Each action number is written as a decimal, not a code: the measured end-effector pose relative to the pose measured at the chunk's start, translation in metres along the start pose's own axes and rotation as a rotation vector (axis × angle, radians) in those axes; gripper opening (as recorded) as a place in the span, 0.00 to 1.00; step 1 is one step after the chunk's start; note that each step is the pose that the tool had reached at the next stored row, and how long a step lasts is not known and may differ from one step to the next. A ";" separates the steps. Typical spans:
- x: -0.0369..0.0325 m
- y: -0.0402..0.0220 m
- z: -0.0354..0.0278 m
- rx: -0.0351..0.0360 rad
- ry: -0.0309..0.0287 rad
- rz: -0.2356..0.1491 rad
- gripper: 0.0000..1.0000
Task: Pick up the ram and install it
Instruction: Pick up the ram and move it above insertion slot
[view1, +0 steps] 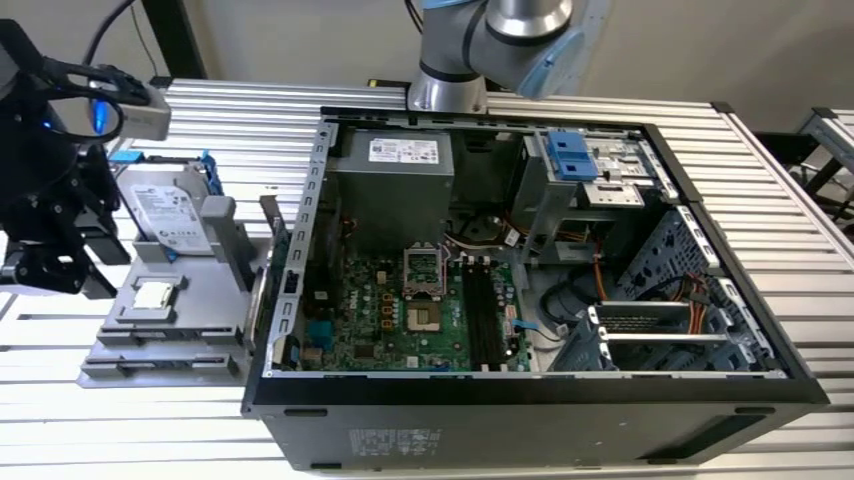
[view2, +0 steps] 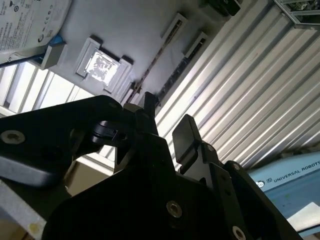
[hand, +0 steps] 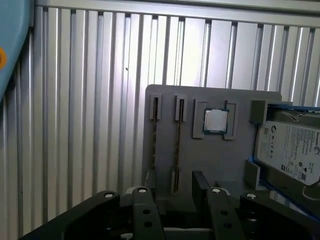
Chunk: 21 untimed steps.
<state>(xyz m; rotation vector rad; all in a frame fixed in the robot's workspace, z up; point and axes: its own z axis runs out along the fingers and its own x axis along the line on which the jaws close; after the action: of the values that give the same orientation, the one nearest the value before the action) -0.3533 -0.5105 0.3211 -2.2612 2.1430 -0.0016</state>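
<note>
1. My claw (hand: 172, 184) is spread, with open space between the two fingers (hand: 201, 186), and it pinches nothing.
2. The ram (hand: 177, 145) stands on its thin edge in a slot of the grey holder (hand: 225, 162). In both wrist views it is a narrow line that runs away from the fingers. I judge it is parked on edge so that its flat sides are free for the fingers to close on.
3. The claw sits near the ram's closer end, roughly lined up with the stick but not touching it. So I'd call the pick-up not yet made.
4. The same holder carries a small square chip (hand: 216, 121) in its own pocket. Just beside that is a hard drive (hand: 290, 150) in a blue frame. Each part has its own seat, so they stay apart.
5. The holder lies at the exterior view's left of the computer case (view1: 534, 430), and the two are close together. The case lies on its side with the panel off. That leaves the motherboard (view1: 387, 310) and its long black slots (view1: 487, 320) open from above, with nothing in the slots.
6. Everything rests on a ribbed metal table (view1: 134, 430). Behind it is a pale wall (view1: 294, 40).
</note>
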 end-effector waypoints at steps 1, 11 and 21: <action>0.0000 0.0000 0.0016 0.0028 0.0002 0.000 1.00; 0.0006 0.0005 0.0198 0.0047 0.0010 -0.003 1.00; 0.0059 0.0142 0.0378 0.0048 0.0008 -0.003 1.00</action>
<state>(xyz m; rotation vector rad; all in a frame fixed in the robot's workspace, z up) -0.3665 -0.5164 0.2829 -2.2623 2.1375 -0.0078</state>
